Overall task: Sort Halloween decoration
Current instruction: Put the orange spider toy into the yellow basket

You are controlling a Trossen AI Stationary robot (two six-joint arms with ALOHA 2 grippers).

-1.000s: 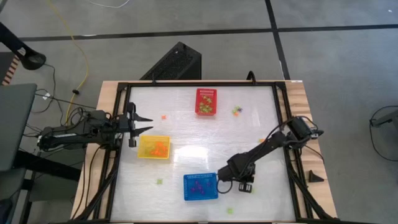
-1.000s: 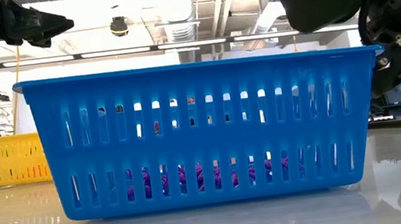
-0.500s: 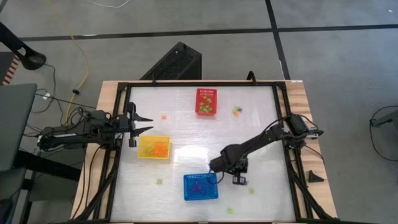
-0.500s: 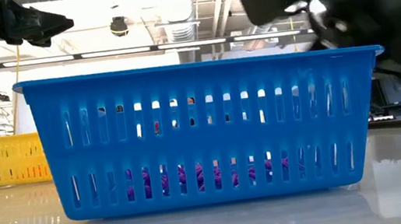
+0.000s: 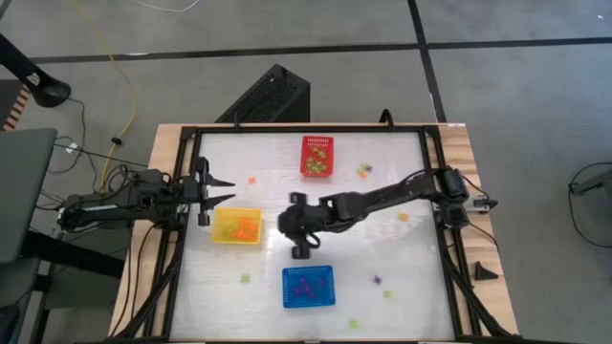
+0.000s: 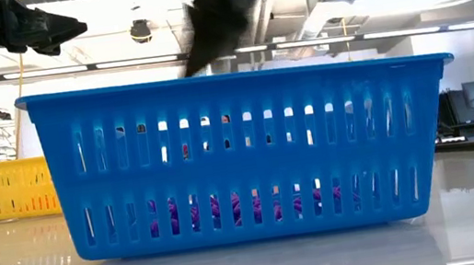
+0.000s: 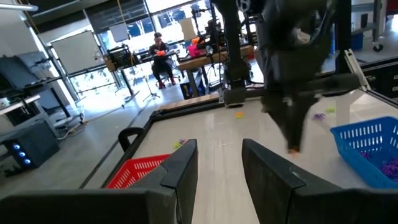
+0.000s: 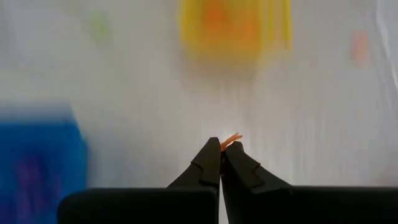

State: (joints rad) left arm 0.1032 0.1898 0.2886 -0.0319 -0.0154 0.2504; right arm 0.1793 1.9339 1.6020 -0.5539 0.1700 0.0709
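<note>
The right pincer (image 5: pixel 299 250) is now found over the middle of the tabletop (image 5: pixel 382 172), between the yellow basket (image 5: pixel 237 226) and the blue basket (image 5: pixel 309 287); a second ago it was low on the right side of the blue basket, so a swing to the left across the table is recorded. Its fingers, half open then, are now pressed together on a small orange trinket (image 8: pixel 231 140), of which only a sliver is seen past the tips in the right wrist view. This is judged to mean that a pick has been made and the piece is being carried toward the yellow basket, where orange pieces already lie. The sliver's long axis appears to run obliquely outward from the fingertips; which end is which cannot be told. The left pincer (image 7: pixel 217 163) is held open and empty at the left edge, just beyond the yellow basket's far left corner, unchanged. Loose trinkets are noted to the right of the blue basket and near the red basket (image 5: pixel 317 156); sorting is judged unfinished.
</note>
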